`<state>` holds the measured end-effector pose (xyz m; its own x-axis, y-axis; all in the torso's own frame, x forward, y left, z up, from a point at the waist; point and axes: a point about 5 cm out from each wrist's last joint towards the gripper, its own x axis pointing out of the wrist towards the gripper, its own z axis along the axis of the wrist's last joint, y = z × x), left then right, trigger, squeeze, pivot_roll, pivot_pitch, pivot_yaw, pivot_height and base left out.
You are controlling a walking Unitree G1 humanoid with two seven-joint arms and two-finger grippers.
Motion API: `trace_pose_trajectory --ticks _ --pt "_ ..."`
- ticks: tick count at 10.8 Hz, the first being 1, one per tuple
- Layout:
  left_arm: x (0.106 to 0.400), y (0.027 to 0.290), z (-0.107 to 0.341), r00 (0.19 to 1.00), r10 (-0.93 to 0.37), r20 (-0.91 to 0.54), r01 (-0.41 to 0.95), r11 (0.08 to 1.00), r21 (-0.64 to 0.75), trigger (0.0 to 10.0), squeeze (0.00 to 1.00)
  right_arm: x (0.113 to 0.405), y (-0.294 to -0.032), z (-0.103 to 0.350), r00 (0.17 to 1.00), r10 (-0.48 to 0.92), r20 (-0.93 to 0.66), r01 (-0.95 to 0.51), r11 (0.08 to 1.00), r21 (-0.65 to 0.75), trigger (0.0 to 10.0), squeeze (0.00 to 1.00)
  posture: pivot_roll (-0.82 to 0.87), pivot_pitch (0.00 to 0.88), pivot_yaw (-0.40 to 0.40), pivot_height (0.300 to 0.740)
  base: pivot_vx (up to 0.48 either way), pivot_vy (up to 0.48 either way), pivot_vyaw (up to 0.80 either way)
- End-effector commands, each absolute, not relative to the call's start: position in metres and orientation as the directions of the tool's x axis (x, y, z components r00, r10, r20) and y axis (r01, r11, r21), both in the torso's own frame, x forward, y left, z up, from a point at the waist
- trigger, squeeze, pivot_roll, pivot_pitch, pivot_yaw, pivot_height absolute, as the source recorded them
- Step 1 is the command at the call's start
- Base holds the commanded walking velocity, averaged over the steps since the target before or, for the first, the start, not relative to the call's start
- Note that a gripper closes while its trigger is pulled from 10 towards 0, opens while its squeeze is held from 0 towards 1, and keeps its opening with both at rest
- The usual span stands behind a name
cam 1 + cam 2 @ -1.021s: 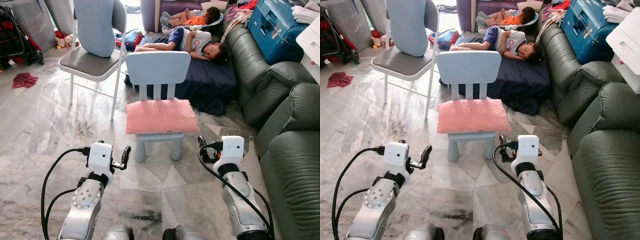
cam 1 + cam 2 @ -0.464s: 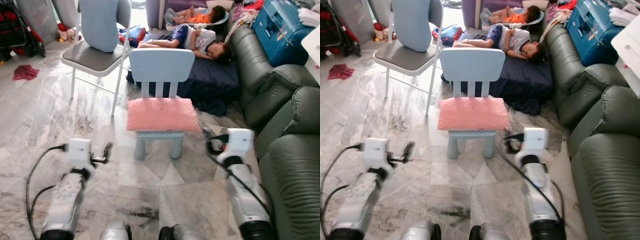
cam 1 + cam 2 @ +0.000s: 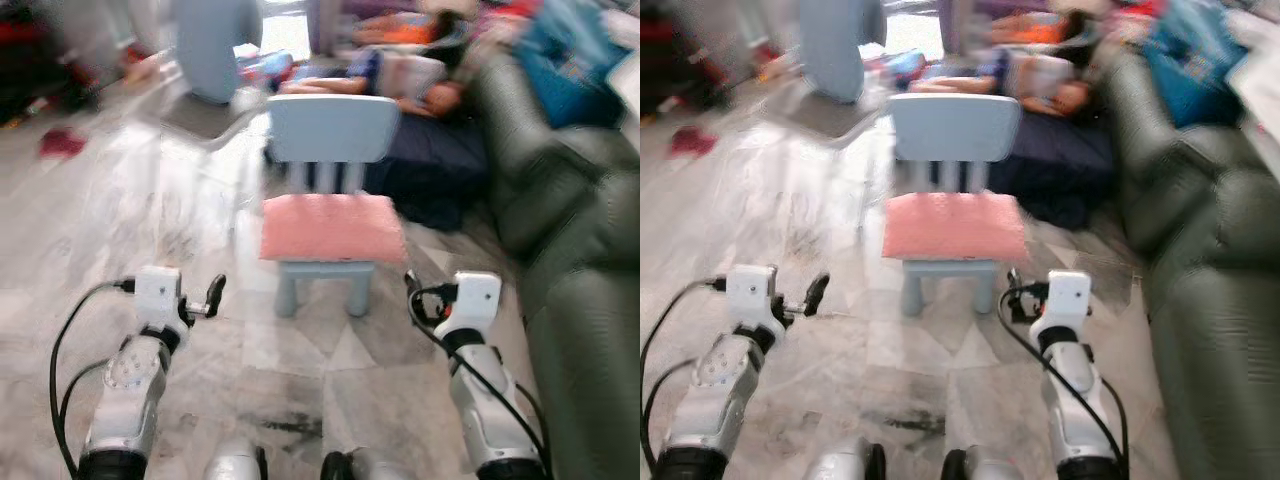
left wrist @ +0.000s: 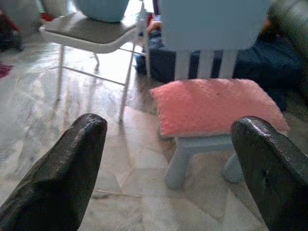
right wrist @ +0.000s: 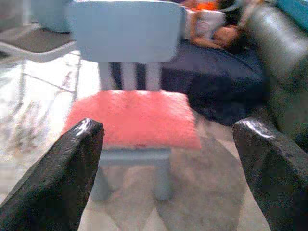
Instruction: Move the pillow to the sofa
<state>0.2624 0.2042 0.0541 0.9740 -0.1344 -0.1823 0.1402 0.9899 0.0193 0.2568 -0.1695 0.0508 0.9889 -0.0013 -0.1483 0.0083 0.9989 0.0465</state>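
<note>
Since a second ago the left arm has swung out toward the robot's left and the right gripper has barely moved, while the head views have shifted and blurred with the robot's own motion. The left gripper [image 4: 168, 159] is spread wide, its two black fingers [image 4: 62, 173] far apart over bare floor short of the chair, holding nothing. The right gripper [image 5: 168, 163] is likewise wide and empty, low beside the chair's right front leg. Between and just beyond them the pink pillow [image 3: 333, 226] lies flat on the seat of the light blue child's chair [image 3: 332, 130], untouched. The grey-green sofa [image 3: 575, 250] runs along the robot's right, well apart from the pillow. Behind the chair a person [image 3: 420, 82] lies on a dark mattress [image 3: 440, 165], and a folding chair [image 4: 91, 33] stands farther left on the marble floor [image 3: 150, 220].
</note>
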Motion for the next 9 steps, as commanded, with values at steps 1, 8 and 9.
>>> trace_pose_trajectory --ticks 1,8,9 --pt "0.263 0.206 0.054 0.975 -0.132 -0.181 0.139 0.990 0.025 10.0 0.00 0.260 -0.168 0.055 0.991 0.008 -0.135 -0.001 0.999 0.052 10.0 0.00 0.03 0.081 -0.050 0.740 0.296 0.000 0.80" --pt "0.262 0.200 0.052 0.975 -0.144 -0.172 0.153 0.987 0.043 10.0 0.00 0.274 -0.168 0.059 0.992 0.005 -0.123 0.002 0.998 0.058 10.0 0.00 0.05 0.072 -0.065 0.740 0.456 0.000 0.22" --pt "0.264 0.199 0.052 0.974 -0.147 -0.172 0.157 0.987 0.044 10.0 0.00 0.275 -0.169 0.059 0.993 0.001 -0.122 0.006 0.998 0.057 10.0 0.00 0.05 0.067 -0.063 0.740 0.469 0.000 0.00"
